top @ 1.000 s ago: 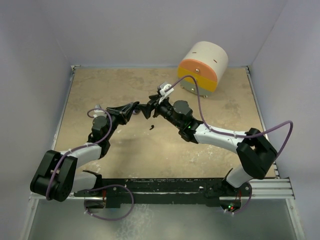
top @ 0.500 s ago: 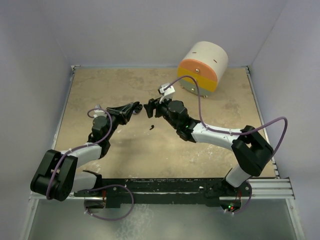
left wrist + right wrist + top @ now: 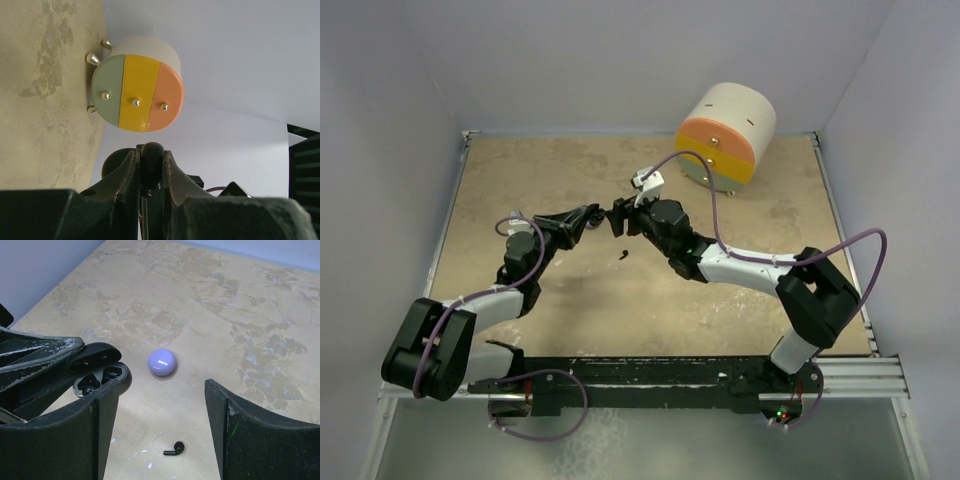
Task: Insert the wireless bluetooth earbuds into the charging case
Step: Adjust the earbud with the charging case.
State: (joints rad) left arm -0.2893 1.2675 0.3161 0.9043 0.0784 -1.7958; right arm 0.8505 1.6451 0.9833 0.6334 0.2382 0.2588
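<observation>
My left gripper (image 3: 586, 217) is shut on a black charging case (image 3: 151, 159) and holds it above the table. In the right wrist view the case (image 3: 98, 372) is open, lid up, with two dark wells; I cannot tell what is in them. My right gripper (image 3: 161, 390) is open and empty, close to the case on its right (image 3: 619, 217). A black earbud (image 3: 173, 448) lies on the table between its fingers, and also shows in the top view (image 3: 622, 251). No lavender earbud shows.
A closed lavender round puck (image 3: 161, 362) lies on the table beyond the black earbud. A cream drum with a green, yellow and orange face (image 3: 725, 131) lies at the back right and also shows in the left wrist view (image 3: 137, 92). White walls surround the table.
The right wrist has turned and its forearm and elbow have shifted a little left, with the gripper staying beside the case. The left arm and the loose earbud have not moved.
</observation>
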